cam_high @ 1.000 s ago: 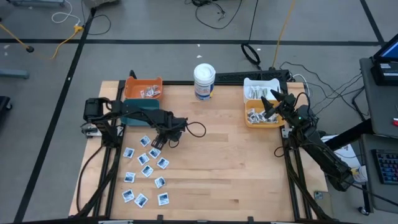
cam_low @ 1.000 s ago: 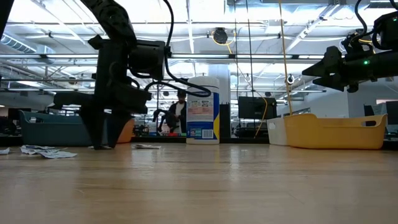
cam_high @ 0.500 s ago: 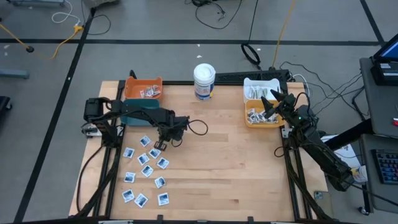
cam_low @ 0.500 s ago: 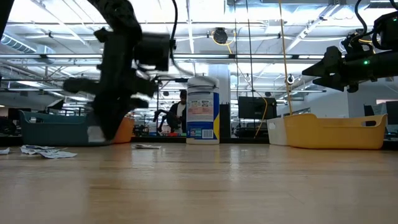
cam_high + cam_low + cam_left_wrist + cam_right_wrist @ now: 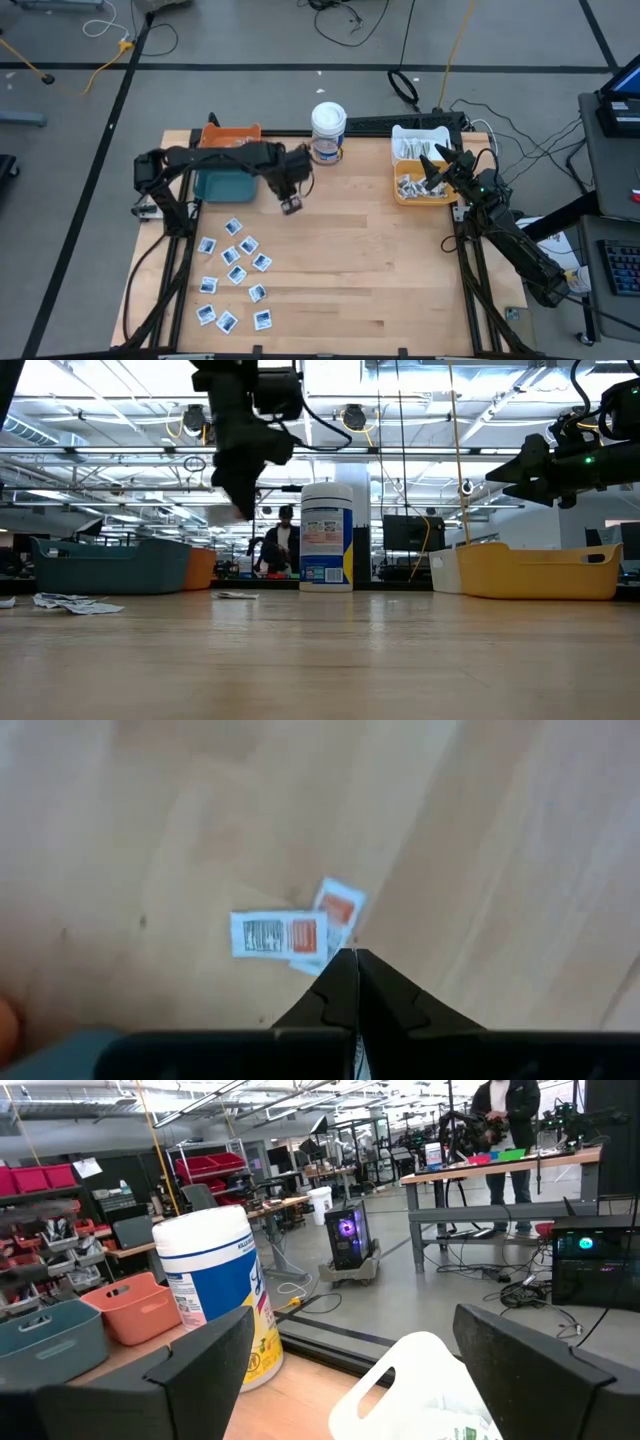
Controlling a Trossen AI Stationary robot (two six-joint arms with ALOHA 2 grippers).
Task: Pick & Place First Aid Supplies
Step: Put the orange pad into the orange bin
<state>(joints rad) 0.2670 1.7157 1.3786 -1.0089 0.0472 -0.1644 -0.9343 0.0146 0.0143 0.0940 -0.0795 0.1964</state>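
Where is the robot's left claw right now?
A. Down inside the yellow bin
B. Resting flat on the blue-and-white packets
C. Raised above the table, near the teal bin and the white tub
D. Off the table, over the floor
C: in the overhead view the left gripper hangs over bare wood between the teal bin and the white tub, and the low view shows it well above the tabletop.

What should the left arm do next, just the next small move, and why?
Probably swing the left tool over the teal bin before opening. It is shut and raised off the table, just right of that bin, with blue-and-white sachets lying on the table nearby; whether it pinches one is unclear. The right tool hovers open over the yellow bin.
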